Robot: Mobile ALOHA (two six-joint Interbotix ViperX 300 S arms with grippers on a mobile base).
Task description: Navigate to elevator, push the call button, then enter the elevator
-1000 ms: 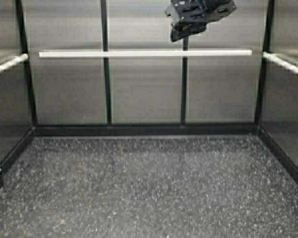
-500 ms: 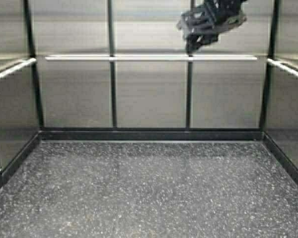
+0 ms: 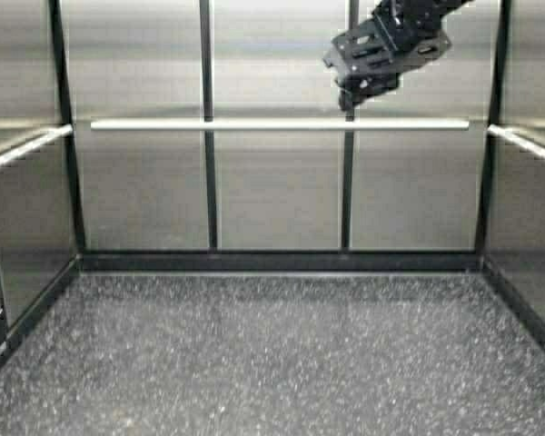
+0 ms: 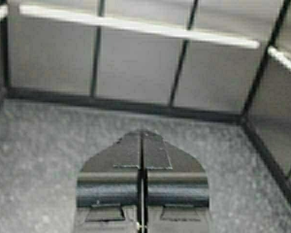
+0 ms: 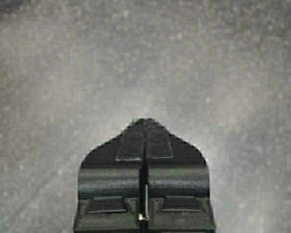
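We see the elevator [image 3: 277, 191] walled in brushed, softly reflective steel, with matt dark strips [image 3: 206, 127], a smooth pale handrail [image 3: 282, 124], and a rough speckled floor [image 3: 272, 354].

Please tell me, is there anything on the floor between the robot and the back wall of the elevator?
No. In the high view the dark speckled floor is bare up to the back wall, where only the handrail runs. The right gripper hangs above.

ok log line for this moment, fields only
stage: inside elevator | right gripper: shut, raised before back wall above handrail | left gripper: shut, raised over floor
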